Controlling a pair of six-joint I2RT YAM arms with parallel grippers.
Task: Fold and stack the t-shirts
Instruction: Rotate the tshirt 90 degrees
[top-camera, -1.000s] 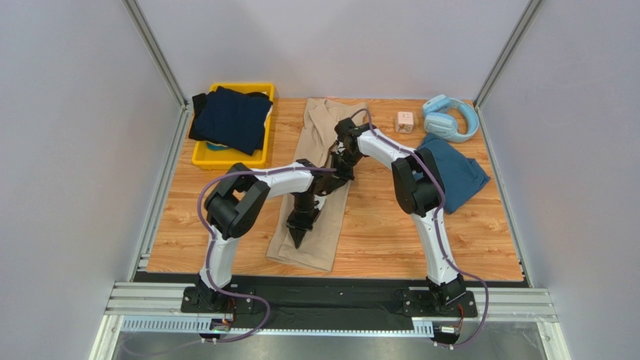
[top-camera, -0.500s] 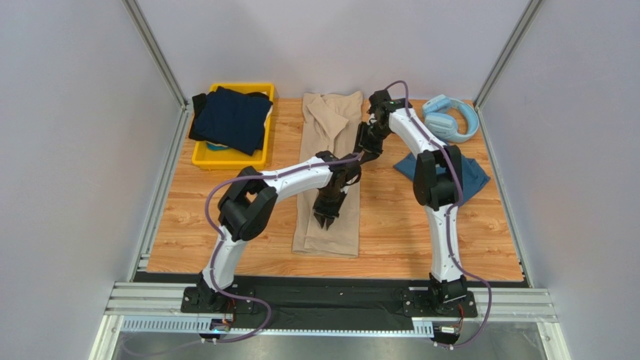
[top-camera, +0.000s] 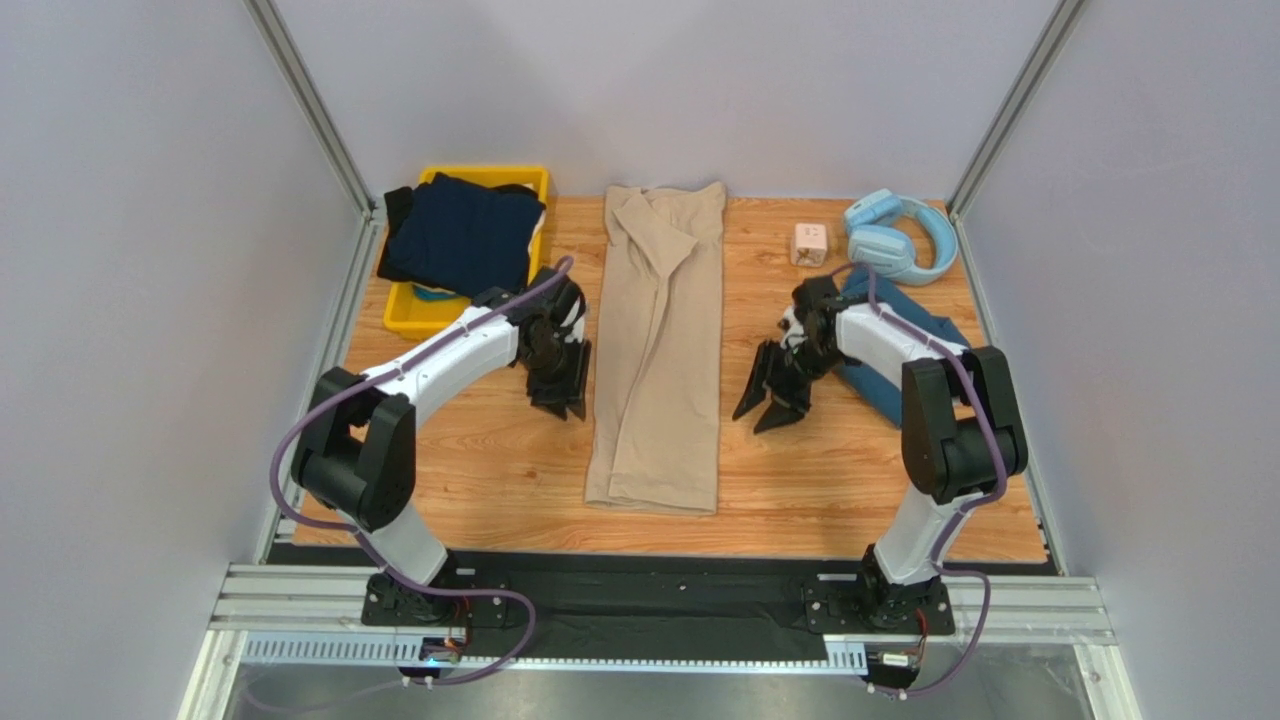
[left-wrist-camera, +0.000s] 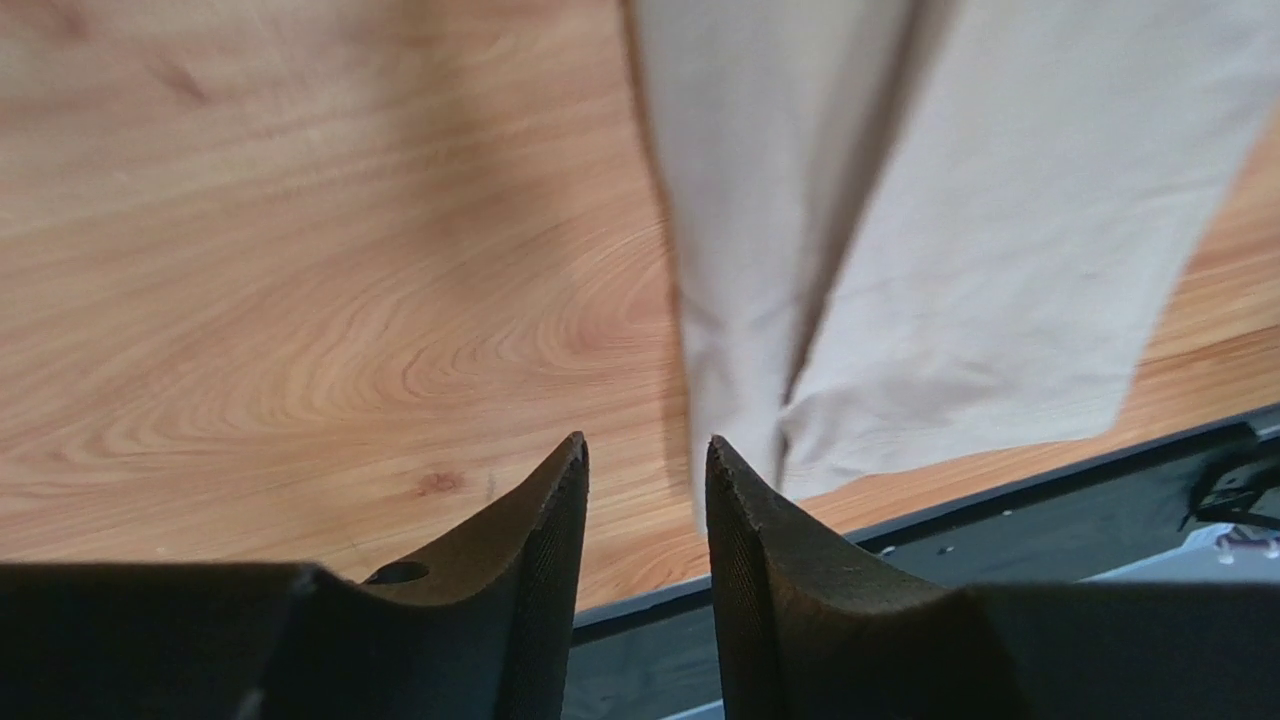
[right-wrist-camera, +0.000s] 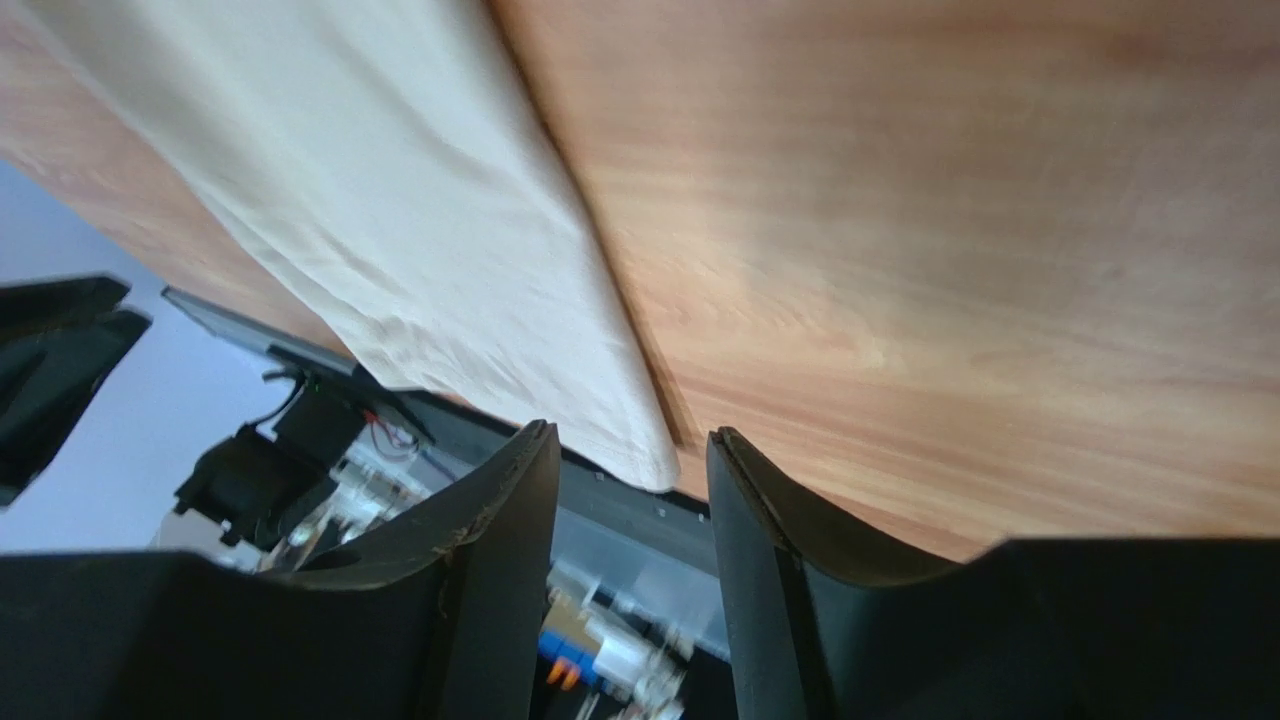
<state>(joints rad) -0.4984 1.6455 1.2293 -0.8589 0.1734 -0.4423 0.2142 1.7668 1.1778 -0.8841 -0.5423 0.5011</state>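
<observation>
The beige t-shirt (top-camera: 657, 348) lies as a long narrow strip down the middle of the table, also seen in the left wrist view (left-wrist-camera: 962, 225) and the right wrist view (right-wrist-camera: 376, 195). A dark navy t-shirt (top-camera: 458, 236) lies over the yellow bin (top-camera: 403, 312). The teal-blue t-shirt (top-camera: 920, 348) lies at the right, partly behind the right arm. My left gripper (top-camera: 559, 399) hovers just left of the beige strip, open and empty (left-wrist-camera: 646, 446). My right gripper (top-camera: 763, 410) hovers just right of the strip, open and empty (right-wrist-camera: 631, 435).
Light-blue headphones (top-camera: 899, 236) and a small pale cube (top-camera: 810, 243) lie at the back right. Metal frame posts stand at the back corners. The table's near edge meets a black rail in front of the arm bases.
Both grippers opened and let go of the beige t-shirt, which now lies straight as a narrow strip. The left arm swung out to its left side, the right arm to its right.
</observation>
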